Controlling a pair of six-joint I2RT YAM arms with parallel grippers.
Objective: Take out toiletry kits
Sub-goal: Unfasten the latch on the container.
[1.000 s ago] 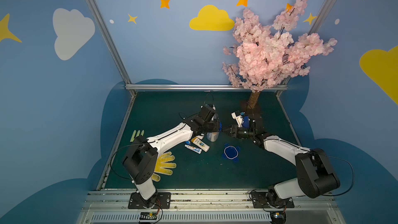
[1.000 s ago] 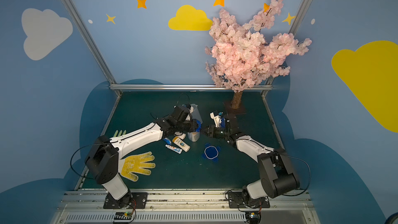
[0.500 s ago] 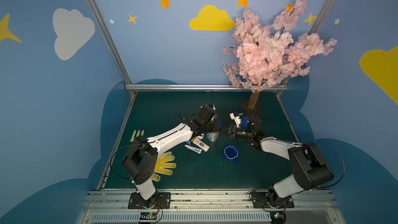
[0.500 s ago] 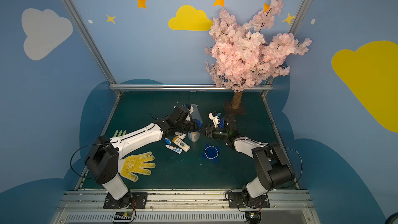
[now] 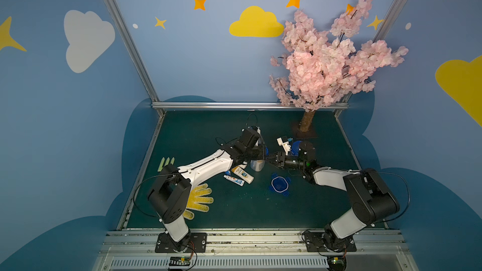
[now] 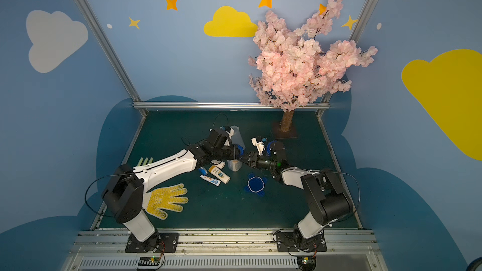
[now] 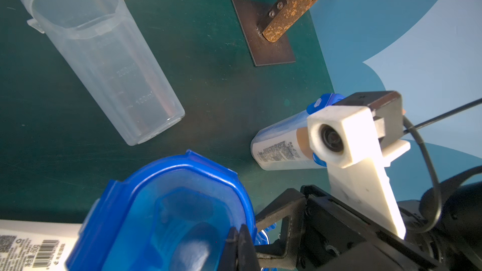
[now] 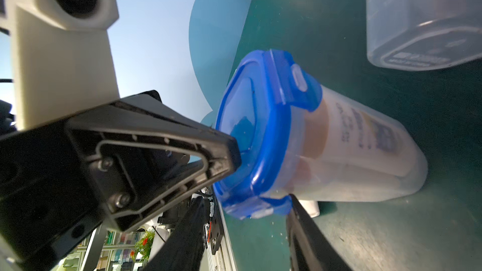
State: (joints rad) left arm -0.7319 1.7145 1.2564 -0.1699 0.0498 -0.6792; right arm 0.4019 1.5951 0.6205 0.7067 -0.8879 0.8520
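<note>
A clear jar (image 5: pixel 257 165) with a blue lid (image 8: pixel 250 126) stands mid-table with a white bottle (image 8: pixel 352 131) of a toiletry kit inside. My left gripper (image 7: pixel 241 230) is shut, its tips pressed against the lid's rim; whether a tab is pinched does not show. My right gripper (image 8: pixel 246 199) is open, its fingers on either side of the lid's lower tab, one finger (image 8: pixel 300 217) touching the jar wall. A yellow-capped bottle (image 5: pixel 242 174) and a toothpaste tube (image 5: pixel 234 179) lie on the mat beside the jar. A second lidded jar (image 7: pixel 281 147) holding a bottle stands behind the right wrist.
An empty clear jar (image 7: pixel 104 69) lies behind the left arm. A loose blue lid (image 5: pixel 279 185) sits in front of the right gripper. A yellow glove (image 5: pixel 198 199) and green sticks (image 5: pixel 165 162) lie at the left. The tree trunk (image 5: pixel 306 122) stands at the back right.
My right gripper has moved left, closer in around the jar's lid end, and its elbow has swung. The left arm has kept its place at the lid.
</note>
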